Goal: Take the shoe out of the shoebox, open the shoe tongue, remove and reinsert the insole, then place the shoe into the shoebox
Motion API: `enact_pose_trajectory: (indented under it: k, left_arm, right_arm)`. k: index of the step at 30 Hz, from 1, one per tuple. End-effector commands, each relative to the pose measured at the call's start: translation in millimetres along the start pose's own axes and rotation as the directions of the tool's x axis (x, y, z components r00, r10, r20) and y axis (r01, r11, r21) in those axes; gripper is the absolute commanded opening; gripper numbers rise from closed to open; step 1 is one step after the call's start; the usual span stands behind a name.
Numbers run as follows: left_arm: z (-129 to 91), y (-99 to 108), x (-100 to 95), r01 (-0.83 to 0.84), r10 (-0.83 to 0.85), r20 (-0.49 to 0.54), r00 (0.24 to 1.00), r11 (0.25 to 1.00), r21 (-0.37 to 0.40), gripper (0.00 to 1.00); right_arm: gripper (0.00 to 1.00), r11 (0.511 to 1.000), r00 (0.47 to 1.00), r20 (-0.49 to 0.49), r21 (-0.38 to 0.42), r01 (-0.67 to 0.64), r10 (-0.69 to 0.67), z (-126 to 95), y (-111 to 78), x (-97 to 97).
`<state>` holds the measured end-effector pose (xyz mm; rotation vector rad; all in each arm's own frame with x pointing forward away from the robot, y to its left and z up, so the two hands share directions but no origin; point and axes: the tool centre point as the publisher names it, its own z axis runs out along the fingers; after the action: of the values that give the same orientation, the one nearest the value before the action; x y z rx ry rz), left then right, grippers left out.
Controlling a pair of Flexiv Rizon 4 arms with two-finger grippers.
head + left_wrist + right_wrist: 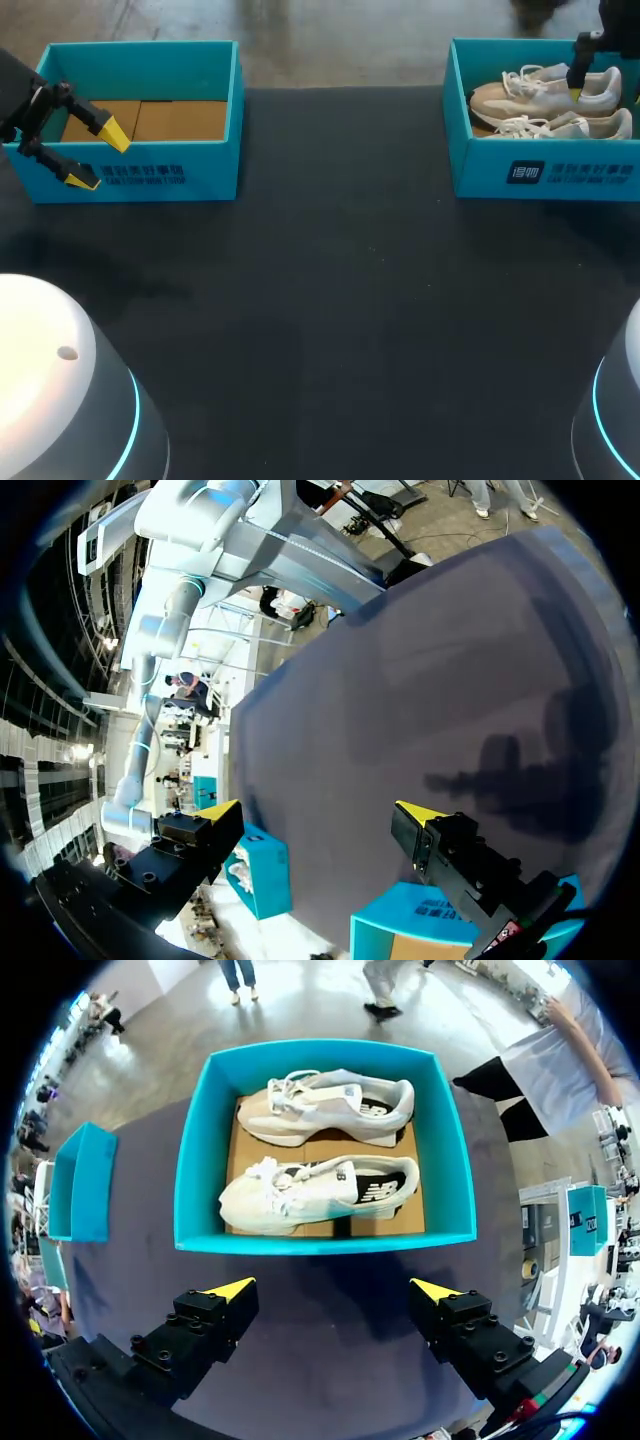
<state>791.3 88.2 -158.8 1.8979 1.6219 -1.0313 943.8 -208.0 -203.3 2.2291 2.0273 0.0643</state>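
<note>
Shoes [322,1150], two pale mesh-and-suede trainers with white laces, stand upright on the cardboard floor of a turquoise shoebox [195,1160] at the dark surface's [340,300] far right. Right end effector [332,1288], fingers spread, hangs above them, seemingly aligned for a reach inside. Left end effector [95,155], also spread, sits by a second, shoeless box [140,175].

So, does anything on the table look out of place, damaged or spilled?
Nothing stands out. Both shoes stand upright inside the right shoebox; the left shoebox holds none. Both grippers are open.
</note>
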Motion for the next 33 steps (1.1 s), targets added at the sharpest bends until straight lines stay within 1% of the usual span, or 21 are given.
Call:
enact_pose_trajectory:
  k: [1, 3, 6, 7, 8, 10, 11, 13, 17, 22, 26, 27, 30, 33]
  left_arm:
    - [-4.1, -0.1, -8.9, 0.045, -0.045, 0.004, 0.999, 0.999, 0.000, 1.00]
    - [-5.0, 1.5, -12.4, 0.110, -0.113, -0.047, 0.993, 0.992, -0.058, 1.00]
    - [-8.4, 0.4, -17.9, 0.229, -0.237, -0.058, 0.970, 0.966, -0.119, 1.00]
    - [-9.7, -0.6, -19.4, 0.262, -0.270, -0.055, 0.961, 0.957, -0.126, 1.00]
    - [-13.1, -0.8, -22.0, 0.348, -0.358, -0.049, 0.932, 0.926, -0.143, 1.00]
    - [-17.5, 0.2, -23.1, 0.431, -0.448, -0.051, 0.893, 0.881, -0.196, 1.00]
    - [-20.3, 0.5, -23.9, 0.478, -0.495, -0.040, 0.868, 0.855, -0.203, 1.00]
    - [-24.9, -0.8, -24.2, 0.540, -0.564, -0.042, 0.824, 0.806, -0.243, 1.00]
    - [-29.3, -8.3, -23.0, 0.636, -0.667, -0.033, 0.745, 0.724, -0.265, 1.00]
    - [-31.2, -15.9, -21.7, 0.729, -0.753, 0.004, 0.658, 0.636, -0.253, 1.00]
    - [-37.3, -18.8, -20.9, 0.790, -0.810, 0.050, 0.584, 0.553, -0.264, 1.00]
    - [-38.5, -19.2, -20.3, 0.798, -0.817, 0.055, 0.573, 0.542, -0.264, 1.00]
    - [-40.5, -22.3, -19.4, 0.825, -0.846, 0.056, 0.530, 0.500, -0.262, 1.00]
    - [-39.0, -24.4, -13.1, 0.858, -0.885, 0.042, 0.464, 0.438, -0.268, 1.00]
  right_arm:
    - [1.00, 1.000, 1.000, 0.001, -0.008, -0.002, 0.002, 0.4, -2.5, 0.2]
    - [1.00, 1.000, 1.000, 0.001, -0.008, -0.002, 0.002, 0.4, -2.5, 0.2]
    - [1.00, 1.000, 1.000, 0.001, -0.008, -0.002, 0.002, 0.4, -2.5, 0.2]
    - [1.00, 1.000, 1.000, 0.001, -0.008, -0.002, 0.002, 0.4, -2.5, 0.2]
    - [1.00, 1.000, 1.000, 0.001, -0.008, -0.002, 0.002, 0.4, -2.5, 0.2]
    - [1.00, 1.000, 1.000, 0.001, -0.008, -0.002, 0.002, 0.4, -2.5, 0.2]
    - [1.00, 1.000, 1.000, 0.001, -0.008, -0.002, 0.002, 0.4, -2.5, 0.2]
    - [1.00, 1.000, 1.000, 0.001, -0.008, -0.002, 0.002, 0.4, -2.5, 0.2]
    - [1.00, 1.000, 1.000, 0.001, -0.008, -0.002, 0.002, 0.4, -2.5, 0.2]
    - [1.00, 1.000, 1.000, 0.001, -0.008, -0.002, 0.002, 0.4, -2.5, 0.2]
    - [1.00, 1.000, 1.000, 0.001, -0.008, -0.002, 0.002, 0.4, -2.5, 0.2]
    - [1.00, 1.000, 1.000, 0.001, -0.008, -0.002, 0.002, 0.4, -2.5, 0.2]
    - [1.00, 1.000, 1.000, 0.001, -0.008, -0.002, 0.002, 0.4, -2.5, 0.2]
    - [1.00, 1.000, 1.000, 0.001, -0.008, -0.002, 0.002, 0.4, -2.5, 0.2]
